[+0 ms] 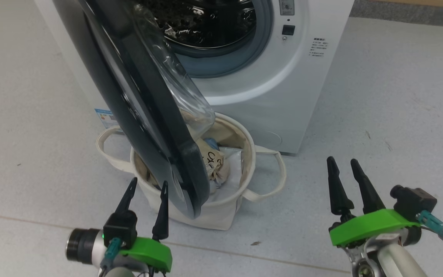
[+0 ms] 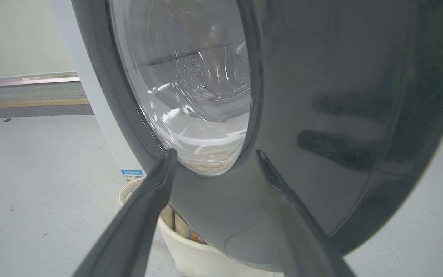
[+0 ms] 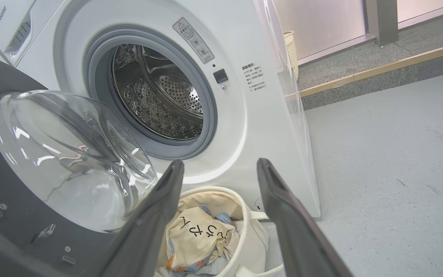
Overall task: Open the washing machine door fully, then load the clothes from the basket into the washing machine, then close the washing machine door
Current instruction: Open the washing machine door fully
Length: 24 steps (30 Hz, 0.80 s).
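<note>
Washing machine door [image 1: 144, 115]: part open, lower rim overhanging basket [image 1: 214, 215] and clothes [image 1: 215, 161]. Left gripper [image 1: 150, 181], right gripper [image 1: 342, 159]: jaws wide, empty. Risk: any reach for the clothes may strike the overhanging door.

Floor [image 1: 398, 96] is pale grey and speckled, with a thin seam line [image 1: 52, 223] running across it. One small dark fleck [image 1: 255, 243] sits just beside the seam, and there are a couple of dark scuffs [image 1: 367, 134] further out. At the back, a wooden edge strip [image 3: 383, 69] caps a dark grey riser [image 3: 379, 81], with a grey carpeted step [image 3: 340, 65] above it. Up there: a pale lattice bin [image 3: 291, 50], base hidden, and a dark post [image 3: 381, 19], with a pale wall [image 3: 321, 23] behind them
</note>
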Available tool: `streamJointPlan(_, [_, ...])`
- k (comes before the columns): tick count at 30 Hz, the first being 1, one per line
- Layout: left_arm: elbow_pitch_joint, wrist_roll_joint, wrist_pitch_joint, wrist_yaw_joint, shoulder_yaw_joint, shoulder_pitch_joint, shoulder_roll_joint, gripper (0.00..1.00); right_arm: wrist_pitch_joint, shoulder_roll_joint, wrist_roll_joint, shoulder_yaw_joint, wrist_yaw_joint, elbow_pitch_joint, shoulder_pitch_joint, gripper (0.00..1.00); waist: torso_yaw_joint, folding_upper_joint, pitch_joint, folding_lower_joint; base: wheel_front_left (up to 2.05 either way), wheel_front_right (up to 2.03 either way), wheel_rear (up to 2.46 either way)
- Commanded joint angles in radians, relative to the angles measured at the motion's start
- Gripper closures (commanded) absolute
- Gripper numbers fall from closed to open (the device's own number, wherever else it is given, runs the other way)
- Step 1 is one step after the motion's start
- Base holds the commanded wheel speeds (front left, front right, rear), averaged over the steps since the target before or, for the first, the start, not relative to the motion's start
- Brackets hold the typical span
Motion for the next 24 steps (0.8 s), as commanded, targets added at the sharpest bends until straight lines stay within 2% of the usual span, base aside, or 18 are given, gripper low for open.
streamJointPlan(1, [-0.030, 0.011, -0.006, -0.005, 0.038, -0.006, 0.013, 0.00, -0.012, 0.006, -0.016, 0.008, 0.000, -0.035, -0.019, 0.00, -0.002, -0.0001, -0.003, 0.0001, 0.00, 0.00, 0.00])
streamJointPlan(5, [-0.028, 0.009, -0.006, -0.011, 0.043, 0.002, 0.013, 0.00, -0.012, 0.032, -0.062, -0.010, 0.000, -0.026, -0.008, 0.00, -0.003, -0.0001, -0.014, 0.0001, 0.00, 0.00, 0.00])
streamJointPlan(17, [-0.073, 0.011, -0.006, -0.016, 0.048, 0.018, 0.011, 0.00, -0.012, 0.069, -0.092, -0.033, 0.000, 0.014, 0.001, 0.00, 0.017, -0.0001, -0.043, 0.0001, 0.00, 0.00, 0.00])
streamJointPlan(24, [-0.314, 0.033, -0.006, 0.001, 0.050, 0.004, 0.010, 0.00, -0.012, 0.082, -0.107, -0.072, 0.000, 0.025, -0.006, 0.00, 0.029, -0.0001, -0.035, 0.0001, 0.00, 0.00, 0.00])
